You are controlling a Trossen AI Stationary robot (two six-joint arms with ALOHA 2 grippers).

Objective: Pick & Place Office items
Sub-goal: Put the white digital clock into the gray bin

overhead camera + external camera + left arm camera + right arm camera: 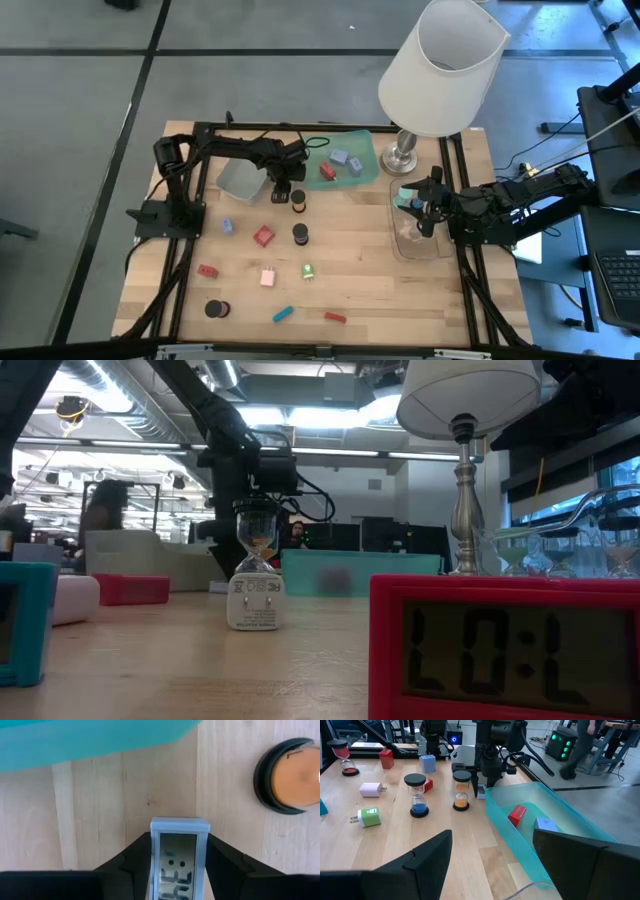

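Note:
My left gripper (283, 192) is shut on a small lavender digital clock (179, 862), beside the near left corner of the green tray (345, 160). That tray holds a red block (517, 815) and lavender blocks (545, 825). An orange-sand hourglass (297, 200) stands upright on the table just right of the gripper. My right gripper (418, 207) hovers open over the clear tray (420, 240); its fingers (427, 857) are spread wide and touch nothing. Other small items lie scattered on the near half of the table: a blue-sand hourglass (417, 795), a green plug (369, 816), a white plug (253, 600). My left gripper pinches the lavender clock by its two opposite sides (156, 855), one finger (132, 862) on each side. The fingers come from above, pointing down, and the display faces the wrist camera. Whether the clock's lower end (180, 825) touches the table, I cannot tell.
A large white-shaded lamp (440, 65) stands at the far edge between the green and clear trays. A grey tray (240, 180) sits left of my left gripper. Red, pink and teal pieces and black cylinders (217, 309) dot the near part of the table. A red clock (500, 650) fills the lower right of the low view.

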